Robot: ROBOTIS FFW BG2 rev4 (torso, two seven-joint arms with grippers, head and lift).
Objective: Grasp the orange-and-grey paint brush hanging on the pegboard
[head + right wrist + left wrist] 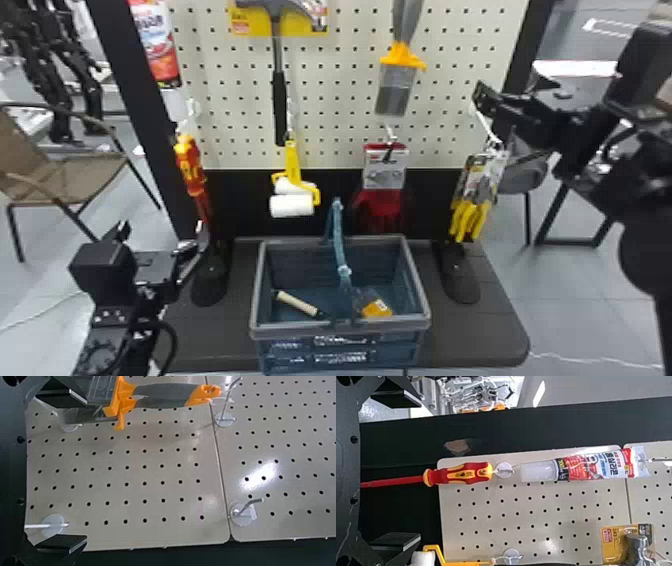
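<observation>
The orange-and-grey paint brush [400,55] hangs bristles-down on the pegboard [340,100], high and right of the board's middle. The right gripper [492,125] is before the pegboard's right side, its fingers spread with nothing between them; the right wrist view shows the brush near one of its fingers. At lower left, in front of the pegboard, the left gripper [154,244] also stands open and empty.

Hanging along the pegboard's left side are a red-and-white tube [157,45] and, at the lower edge, a red-and-yellow screwdriver [189,165]. A hammer [279,100] hangs left of the board's middle, with a yellow-framed roller [292,160] at the bottom edge beneath it. Low on the pegboard's right half, a red item on a card [384,167] and a yellow-and-grey item [472,200] hang past the lower edge. Below the pegboard, a blue basket [340,327] sits on a dark table [475,332].
</observation>
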